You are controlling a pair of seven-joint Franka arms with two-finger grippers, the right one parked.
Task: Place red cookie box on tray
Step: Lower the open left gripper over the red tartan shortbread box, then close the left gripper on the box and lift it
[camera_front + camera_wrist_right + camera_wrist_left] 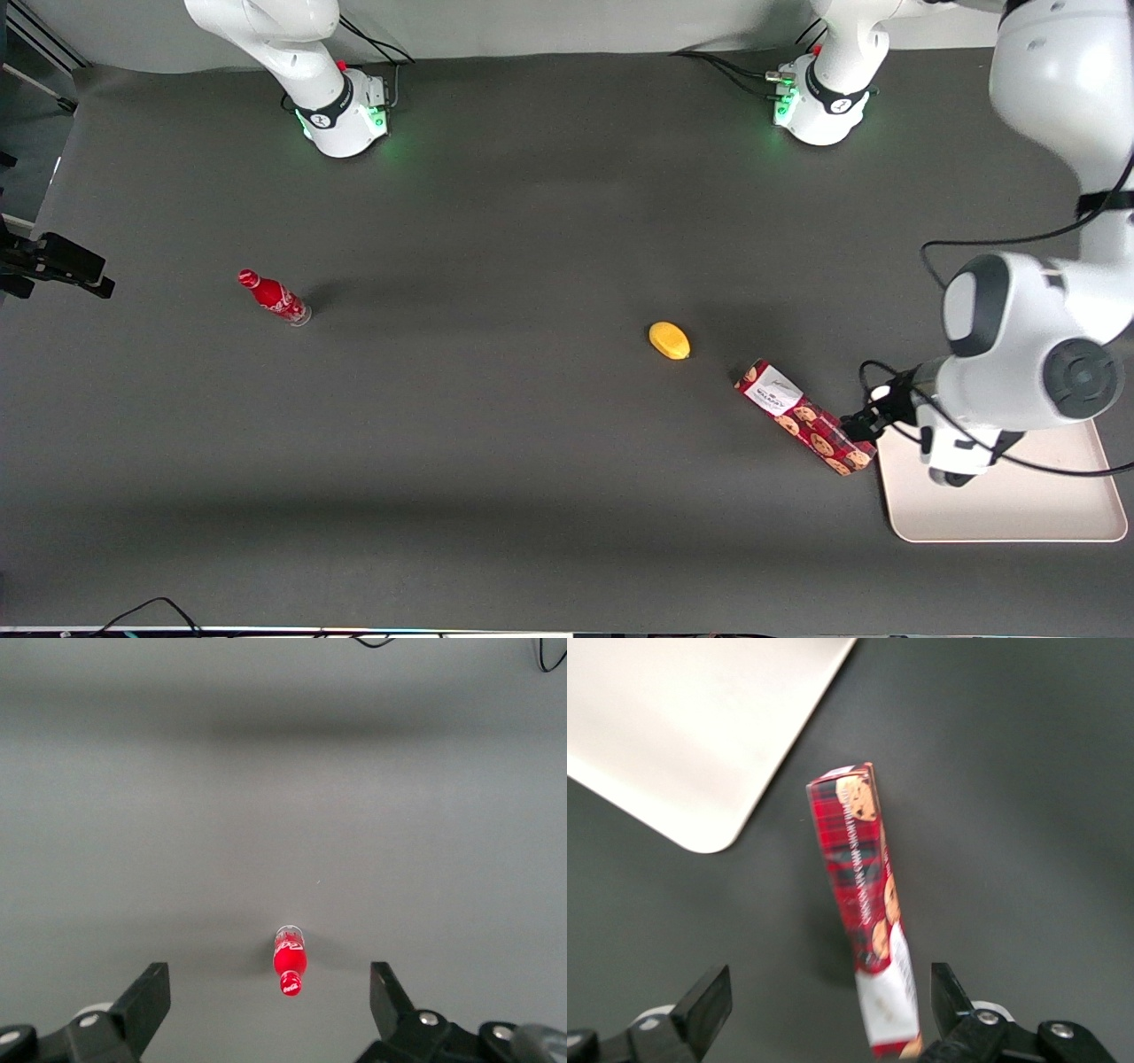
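Observation:
The red cookie box (804, 417) lies flat on the dark table, its cookie-printed end close to the corner of the cream-white tray (1010, 505) and not on it. My left gripper (861, 424) hangs above the box, open and empty. In the left wrist view the gripper (828, 997) has its fingers wide apart, and the box (859, 877) runs between them with its white label end close to one finger (946, 992). The tray (682, 726) shows near the box's other end.
A yellow lemon-shaped object (669, 340) lies on the table beside the box, toward the parked arm's end. A small red bottle (273, 297) lies far toward the parked arm's end; it also shows in the right wrist view (290, 966).

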